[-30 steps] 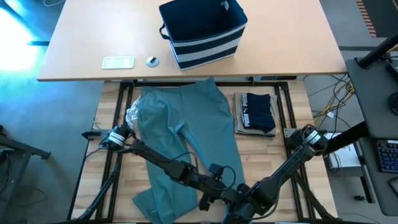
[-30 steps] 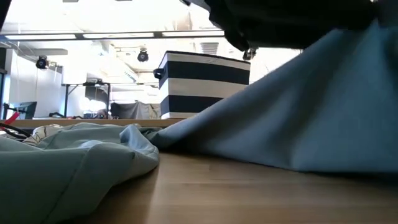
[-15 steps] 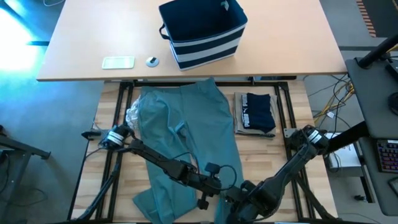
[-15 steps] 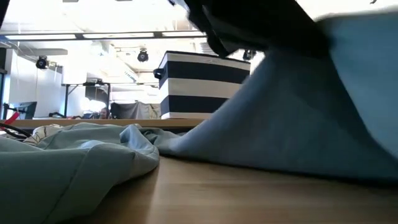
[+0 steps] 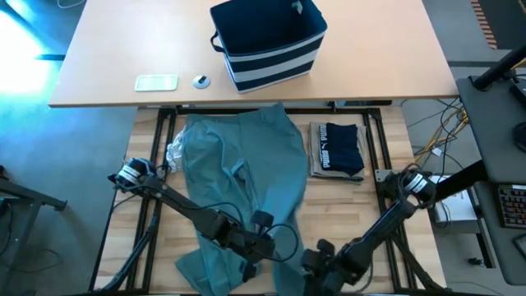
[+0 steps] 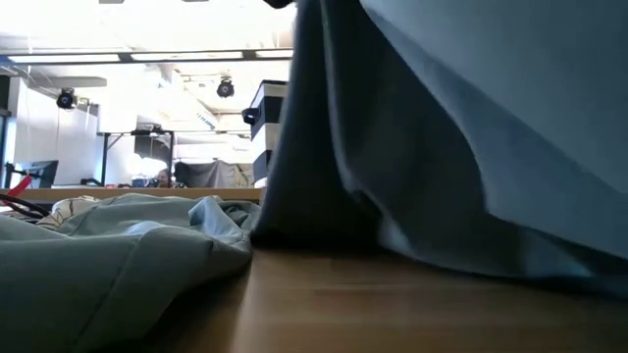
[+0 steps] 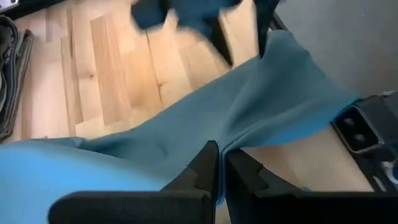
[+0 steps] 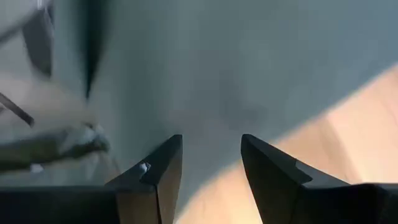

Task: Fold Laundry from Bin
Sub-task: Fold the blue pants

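Pinching the teal-green garment (image 5: 246, 177) at lower centre, the left hand (image 7: 219, 171) risks slipping; the right hand (image 8: 211, 163) gapes released.

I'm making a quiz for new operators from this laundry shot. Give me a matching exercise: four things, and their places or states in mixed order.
Things:
1. bin
2. teal garment
3. left gripper
4. right gripper

Places or states:
A. fingers apart, holding nothing
B. spread on the slatted work surface
C. pinched shut on teal cloth
D. standing on the far table

Pairs: 1-D, 2-B, 3-C, 4-A
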Controlling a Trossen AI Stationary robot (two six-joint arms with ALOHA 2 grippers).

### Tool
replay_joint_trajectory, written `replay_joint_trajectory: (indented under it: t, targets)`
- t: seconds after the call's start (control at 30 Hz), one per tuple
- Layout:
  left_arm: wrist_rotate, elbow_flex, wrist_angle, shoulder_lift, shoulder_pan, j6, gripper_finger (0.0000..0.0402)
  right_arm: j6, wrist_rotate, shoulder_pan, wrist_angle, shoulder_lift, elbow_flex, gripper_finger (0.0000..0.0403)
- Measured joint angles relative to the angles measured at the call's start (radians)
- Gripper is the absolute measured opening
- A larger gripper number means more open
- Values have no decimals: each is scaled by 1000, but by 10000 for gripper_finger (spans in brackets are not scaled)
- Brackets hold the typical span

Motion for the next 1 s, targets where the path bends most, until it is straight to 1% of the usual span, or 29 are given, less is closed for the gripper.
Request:
replay_joint_trajectory:
  t: [0.13,0.17,0.23,0.33,0.43,0.5,0.6,0.63,0.7,0.77,0.8,0.9,1.0]
  targets:
    - [-1,0,-33,-5,-12,-43,0,-64,14,-72,200,0,-122,160]
    - [-1,0,-43,-3,-15,-57,0,-76,15,-86,226,0,-141,160]
    - [0,0,-47,4,-19,-83,0,-100,8,-109,215,0,-168,160]
    - [0,-7,-56,18,-27,-110,0,-119,-24,-131,113,-1,-189,160]
    - [-1,-15,-45,36,-30,-133,0,-108,-107,-136,-35,-16,-195,160]
    - [-7,-33,10,50,-29,-135,0,-89,-187,-123,-162,-38,-186,160]
    - [2,-70,136,80,-21,-136,0,-35,-300,-72,-325,-85,-174,160]
    - [6,-74,184,95,-18,-137,1,-8,-325,-50,-349,-105,-170,160]
    - [41,-75,233,120,-6,-138,8,62,-360,-15,-332,-157,-147,160]
    - [76,-69,234,137,11,-145,23,140,-345,21,-318,-211,-128,160]
    - [80,-62,220,139,17,-153,32,171,-315,36,-315,-224,-122,160]
    - [70,-44,137,121,44,-171,61,252,-167,73,-265,-239,-116,160]
    - [52,-52,122,93,93,-207,85,287,-39,80,-203,-227,-111,160]
